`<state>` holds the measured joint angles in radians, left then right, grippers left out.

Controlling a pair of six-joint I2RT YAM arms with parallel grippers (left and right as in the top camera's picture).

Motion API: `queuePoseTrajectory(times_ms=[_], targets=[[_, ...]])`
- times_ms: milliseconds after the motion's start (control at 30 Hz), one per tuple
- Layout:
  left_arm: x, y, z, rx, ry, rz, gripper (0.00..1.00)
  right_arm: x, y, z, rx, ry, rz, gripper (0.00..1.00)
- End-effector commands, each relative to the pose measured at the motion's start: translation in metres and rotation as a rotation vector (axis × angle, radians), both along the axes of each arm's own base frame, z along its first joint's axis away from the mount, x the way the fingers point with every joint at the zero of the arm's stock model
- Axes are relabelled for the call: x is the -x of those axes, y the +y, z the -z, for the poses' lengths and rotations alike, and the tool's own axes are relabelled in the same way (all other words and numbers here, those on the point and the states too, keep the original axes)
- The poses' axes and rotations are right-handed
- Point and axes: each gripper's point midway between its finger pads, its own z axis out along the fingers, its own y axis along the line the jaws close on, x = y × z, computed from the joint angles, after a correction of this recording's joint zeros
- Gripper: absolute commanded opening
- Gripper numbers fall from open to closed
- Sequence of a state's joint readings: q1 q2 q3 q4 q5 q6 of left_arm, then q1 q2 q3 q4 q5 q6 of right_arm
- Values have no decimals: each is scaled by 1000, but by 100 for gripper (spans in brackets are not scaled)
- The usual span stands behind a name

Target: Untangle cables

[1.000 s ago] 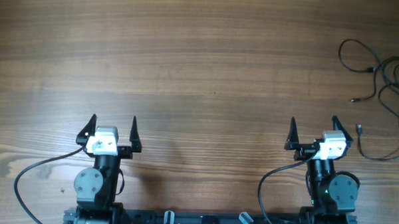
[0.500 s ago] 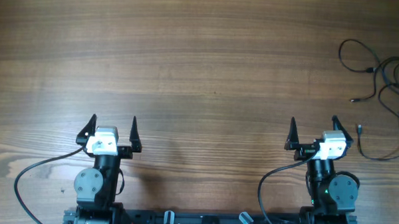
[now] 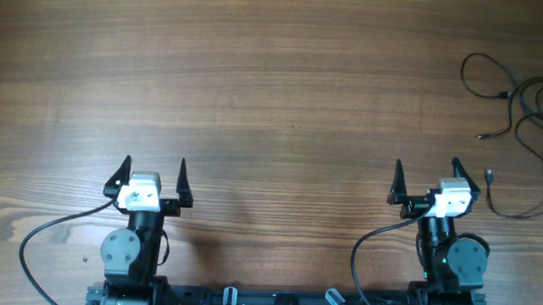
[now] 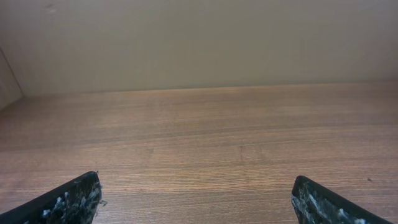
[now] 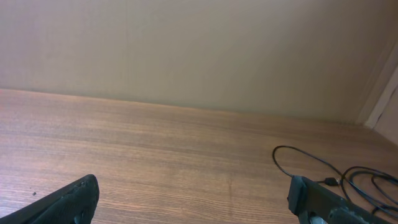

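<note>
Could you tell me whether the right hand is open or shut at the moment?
Open: the right hand has its fingers wide apart, with only bare table between them.

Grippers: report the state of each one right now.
Left gripper: open, holding nothing.
Right gripper: open, holding nothing.

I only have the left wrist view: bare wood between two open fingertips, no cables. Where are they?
Observer: Overhead shows the cables in a loose tangle at the table's far right edge.
Operator: Is the right gripper on them?
Observer: No. The right gripper sits open near its base, apart from the tangle and holding nothing.
Operator: Does the right wrist view catch them?
Observer: Yes, a loop and a small plug show at its lower right.
</note>
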<state>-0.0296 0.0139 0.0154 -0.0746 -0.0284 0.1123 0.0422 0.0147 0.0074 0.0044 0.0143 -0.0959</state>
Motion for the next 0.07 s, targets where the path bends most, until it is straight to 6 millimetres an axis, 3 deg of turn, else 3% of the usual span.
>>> queuePoseTrajectory(times_ms=[0,33], targets=[[0,2,1,-15,-4,-7,100,1,2,-2,7,-10,-13,100],[0,2,1,-15,-4,-7,100,1,2,-2,7,-10,-13,100]])
